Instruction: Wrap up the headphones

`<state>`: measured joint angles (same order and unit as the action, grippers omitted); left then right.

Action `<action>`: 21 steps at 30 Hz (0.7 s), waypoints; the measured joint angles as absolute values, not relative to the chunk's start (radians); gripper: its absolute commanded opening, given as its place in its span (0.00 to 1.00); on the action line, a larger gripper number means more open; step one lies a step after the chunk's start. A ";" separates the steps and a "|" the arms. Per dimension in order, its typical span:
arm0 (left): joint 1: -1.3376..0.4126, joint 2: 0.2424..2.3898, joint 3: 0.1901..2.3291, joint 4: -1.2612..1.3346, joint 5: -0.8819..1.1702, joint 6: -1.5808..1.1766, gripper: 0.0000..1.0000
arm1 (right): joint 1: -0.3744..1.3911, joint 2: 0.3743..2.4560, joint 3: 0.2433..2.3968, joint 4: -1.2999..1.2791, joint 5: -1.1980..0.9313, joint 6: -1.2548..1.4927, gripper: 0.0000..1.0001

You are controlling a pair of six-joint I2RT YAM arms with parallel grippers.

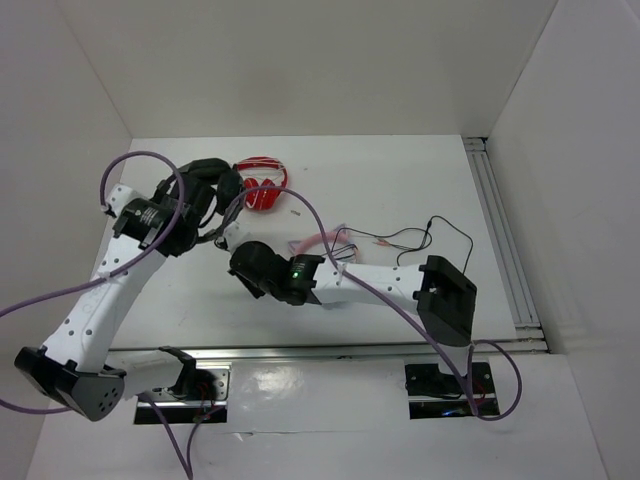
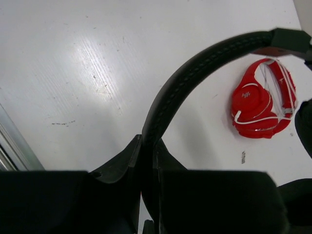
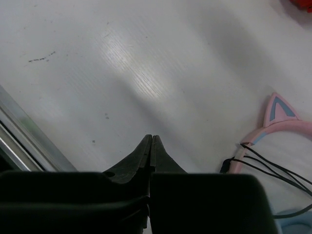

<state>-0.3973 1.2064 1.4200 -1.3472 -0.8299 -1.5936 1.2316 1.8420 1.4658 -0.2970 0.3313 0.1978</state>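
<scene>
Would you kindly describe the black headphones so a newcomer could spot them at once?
Look to the far left part of the white table, where the left arm ends. The black headphones are there, headband pinched in the left gripper, just left of the red headphones. They are the only all-black pair, and the only one held.

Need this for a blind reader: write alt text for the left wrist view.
The left pincer is shut on the band of the black headphones, which arches right above a white table. Red headphones wrapped in white cable lie beyond.
</scene>
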 measured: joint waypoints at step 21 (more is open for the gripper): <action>-0.121 1.145 1.460 -1.160 -0.718 -1.306 0.00 | 1.282 1.860 1.417 -0.289 0.499 0.185 0.00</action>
